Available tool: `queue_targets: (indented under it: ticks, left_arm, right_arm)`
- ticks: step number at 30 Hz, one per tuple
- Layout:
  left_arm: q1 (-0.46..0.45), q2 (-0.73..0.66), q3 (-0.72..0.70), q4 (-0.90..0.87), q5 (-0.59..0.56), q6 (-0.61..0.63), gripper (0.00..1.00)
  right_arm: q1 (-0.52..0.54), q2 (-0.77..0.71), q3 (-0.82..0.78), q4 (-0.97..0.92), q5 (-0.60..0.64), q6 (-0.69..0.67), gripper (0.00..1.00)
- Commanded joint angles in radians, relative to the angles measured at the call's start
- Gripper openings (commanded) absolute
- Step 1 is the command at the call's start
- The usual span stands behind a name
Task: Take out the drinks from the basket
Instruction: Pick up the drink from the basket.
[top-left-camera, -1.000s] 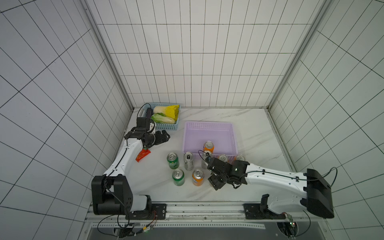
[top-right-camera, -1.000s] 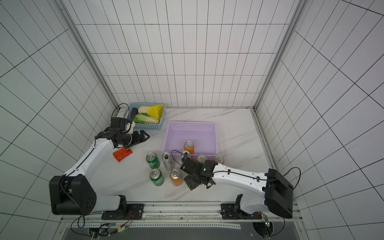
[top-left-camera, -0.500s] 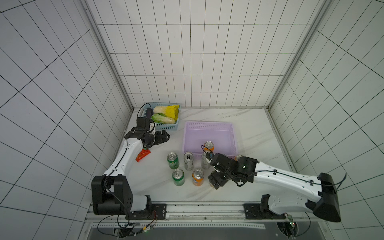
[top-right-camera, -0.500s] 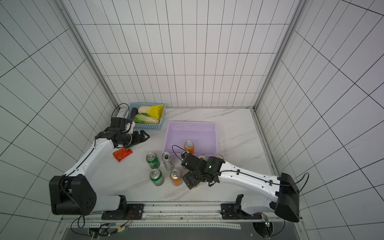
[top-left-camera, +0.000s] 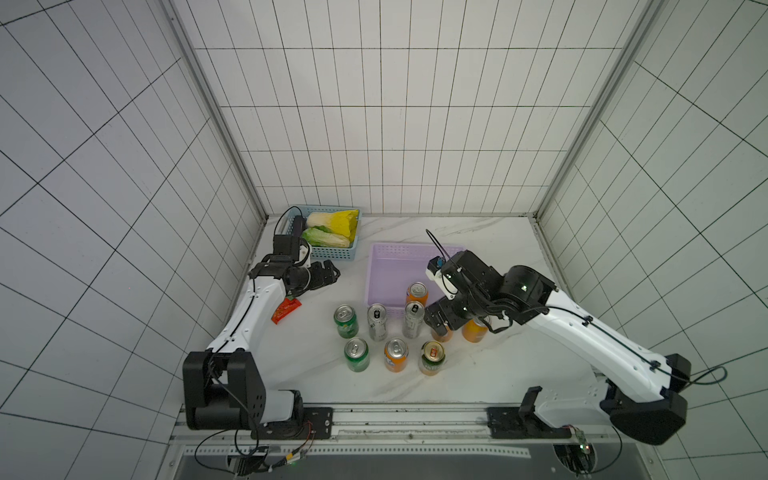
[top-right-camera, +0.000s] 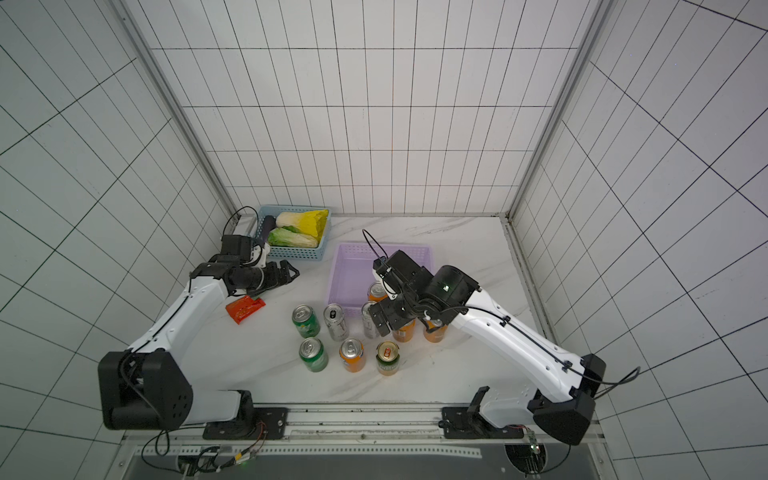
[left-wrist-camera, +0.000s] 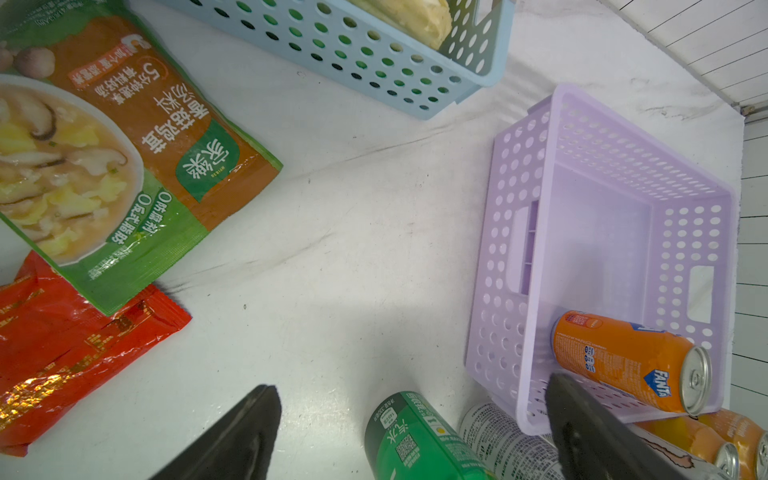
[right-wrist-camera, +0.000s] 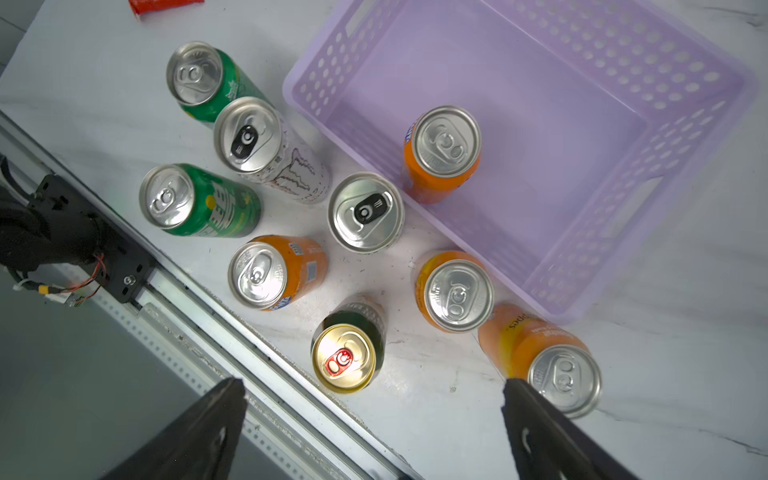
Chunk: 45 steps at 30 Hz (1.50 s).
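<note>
The lilac basket (top-left-camera: 390, 257) (top-right-camera: 361, 257) holds one upright orange can (top-left-camera: 417, 293) (right-wrist-camera: 442, 145) near its front wall. Several other drinks stand on the table in front of it. Among them are two green cans (top-left-camera: 345, 321) (top-left-camera: 356, 354), two slim silver cans (top-left-camera: 377, 322) (top-left-camera: 413, 319), three orange cans (top-left-camera: 396, 354) and a dark green can with a gold top (top-left-camera: 432, 357) (right-wrist-camera: 347, 357). My right gripper (top-left-camera: 436, 322) (right-wrist-camera: 372, 386) hangs open and empty above the cans just outside the basket's front. My left gripper (top-left-camera: 332, 274) (left-wrist-camera: 411, 388) is open and empty, left of the basket.
A light blue basket (top-left-camera: 328, 251) with cabbages stands at the back left. A red packet (top-left-camera: 286, 309) lies under the left arm. A green soup packet (left-wrist-camera: 104, 145) lies beside it. The metal rail (top-left-camera: 374, 415) runs along the table's front edge.
My right gripper opened, left the dark green can standing in the front row, and rose back toward the basket. The left arm has not moved.
</note>
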Motion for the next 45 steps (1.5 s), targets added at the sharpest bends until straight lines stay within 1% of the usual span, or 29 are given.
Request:
queue_targets:
  ticks: [1, 7, 15, 22, 30, 45]
  left_arm:
    - [0.006, -0.013, 0.000, 0.003, 0.000, 0.019, 0.98]
    - [0.006, -0.014, -0.001, 0.003, 0.000, 0.019, 0.98]
    - [0.006, -0.014, -0.002, 0.003, 0.000, 0.019, 0.98]
    - [0.006, -0.011, -0.001, 0.003, 0.000, 0.019, 0.98]
    - [0.005, -0.010, -0.003, 0.003, 0.000, 0.020, 0.98]
    - [0.005, -0.007, -0.001, 0.003, 0.001, 0.019, 0.98]
  right_arm:
    - [-0.048, 0.077, 0.068, -0.073, 0.031, 0.011, 1.00]
    - [-0.090, 0.235, 0.188, -0.063, 0.065, 0.015, 1.00]
    - [-0.125, 0.390, 0.237, 0.014, 0.069, 0.021, 1.00]
    - [-0.144, 0.530, 0.283, 0.044, 0.068, 0.029, 0.99]
    - [-0.163, 0.616, 0.286, 0.087, 0.057, 0.061, 0.96]
    - [-0.172, 0.706, 0.260, 0.109, 0.041, 0.088, 0.84]
